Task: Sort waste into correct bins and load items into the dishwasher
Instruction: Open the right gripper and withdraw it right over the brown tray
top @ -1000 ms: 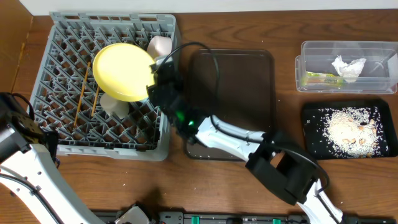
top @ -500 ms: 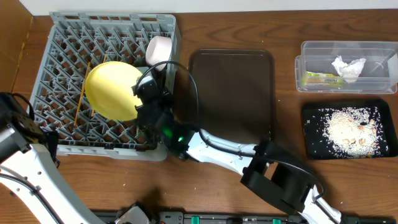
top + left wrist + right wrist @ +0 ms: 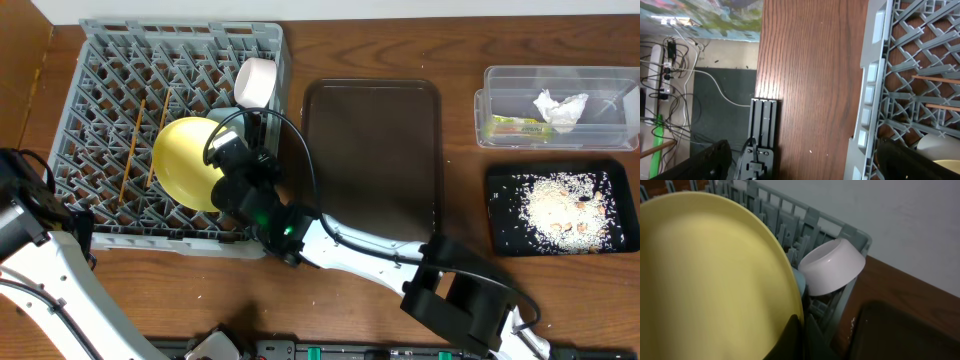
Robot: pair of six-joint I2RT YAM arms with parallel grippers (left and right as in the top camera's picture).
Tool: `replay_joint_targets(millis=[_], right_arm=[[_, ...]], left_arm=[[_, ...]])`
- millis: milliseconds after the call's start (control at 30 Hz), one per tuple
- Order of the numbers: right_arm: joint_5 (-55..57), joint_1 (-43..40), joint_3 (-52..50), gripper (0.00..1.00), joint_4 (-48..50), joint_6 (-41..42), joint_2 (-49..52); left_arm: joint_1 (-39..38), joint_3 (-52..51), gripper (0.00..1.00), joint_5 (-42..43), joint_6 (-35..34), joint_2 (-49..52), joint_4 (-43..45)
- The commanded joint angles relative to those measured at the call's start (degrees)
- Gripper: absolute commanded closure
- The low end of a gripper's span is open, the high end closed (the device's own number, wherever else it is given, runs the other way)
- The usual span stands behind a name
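The grey dishwasher rack sits at the table's left. My right gripper is over the rack's right half, shut on the rim of the yellow plate. The plate stands tilted among the pegs. In the right wrist view the plate fills the left, pinched at its edge by my gripper. Behind it lie the pinkish-white bowl on its side and a sliver of the light blue bowl. Two chopsticks lie in the rack. My left gripper hangs open beside the rack's left wall, holding nothing.
A dark brown tray lies right of the rack. At the far right, the clear tub holds a white tissue and a yellow-green wrapper. Below it the black tray carries rice scraps.
My right gripper has carried the yellow plate from the rack's back right towards its front and lowered it among the pegs, tipping it more on edge. The left arm has not moved.
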Motion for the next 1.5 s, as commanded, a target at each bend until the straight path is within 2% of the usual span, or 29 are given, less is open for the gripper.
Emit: replay_joint_targets(millis=[0, 33, 67, 133, 167, 367, 433, 467, 500, 533, 567, 667, 733, 800, 1033, 1133, 1467], right_arm=[[0.46, 1.79, 0.46, 0.72, -0.52, -2.08, -1.92], [0.48, 2.16, 0.48, 0.59, 0.20, -2.23, -1.97], [0.48, 2.29, 0.48, 0.55, 0.48, -2.21, -2.19], [0.42, 2.36, 0.48, 0.36, 0.55, -0.59, -3.37], [0.35, 2.19, 0.48, 0.30, -0.42, 1.64, -5.07], [-6.73, -1.01, 0.48, 0.26, -7.34, 7.30, -13.60], [-7.78, -3.37, 0.48, 0.32, -10.54, 10.84, -16.63], [-10.60, -5.60, 0.48, 0.49, -12.46, 13.25, -18.05], [-14.97, -7.50, 0.48, 0.71, -13.55, 15.06, -18.47], [-19.63, -8.90, 0.48, 0.87, -14.05, 15.98, -18.47], [-30.88, -11.45, 0.46, 0.99, -14.82, 16.87, -18.12], [-49.31, -15.02, 0.46, 0.99, -16.26, 20.59, -15.69], [-56.37, -15.37, 0.46, 0.99, -16.76, 22.32, -12.48], [-58.93, -13.55, 0.46, 0.99, -15.96, 22.27, -8.48], [-57.42, -6.67, 0.46, 0.99, -9.16, 22.27, -0.72], [-49.86, -4.13, 0.46, 0.99, -9.77, 22.05, -0.72], [-40.92, 0.57, 0.46, 0.99, -14.05, 21.75, 2.19]], left_arm=[[0.31, -0.35, 0.07, -1.33, -0.33, 0.07, -0.35], [0.31, -0.37, 0.07, -1.36, -0.33, 0.07, -0.33], [0.31, -0.35, 0.07, -1.36, -0.33, 0.07, -0.33], [0.31, -0.37, 0.07, -1.36, -0.33, 0.07, -0.33], [0.31, -0.35, 0.07, -1.33, -0.33, 0.07, -0.20], [0.31, -0.35, 0.07, -1.36, -0.33, 0.07, -0.11], [0.31, -0.35, 0.07, -1.36, -0.33, 0.07, -0.11], [0.31, -0.35, 0.07, -1.36, -0.33, 0.07, -0.11], [0.31, -0.35, 0.07, -1.33, -0.33, 0.07, -0.11], [0.31, -0.35, 0.07, -1.33, -0.33, 0.07, -0.11], [0.31, -0.35, 0.07, -1.33, -0.33, 0.07, -0.11], [0.31, -0.35, 0.07, -1.33, -0.33, 0.07, -0.13], [0.31, -0.35, 0.07, -1.33, -0.33, 0.07, -0.13], [0.31, -0.35, 0.07, -1.33, -0.33, 0.07, -0.13], [0.31, -0.35, 0.07, -1.36, -0.33, 0.07, -0.13], [0.31, -0.35, 0.07, -1.33, -0.33, 0.07, -0.13], [0.31, -0.35, 0.07, -1.33, -0.33, 0.07, -0.11]])
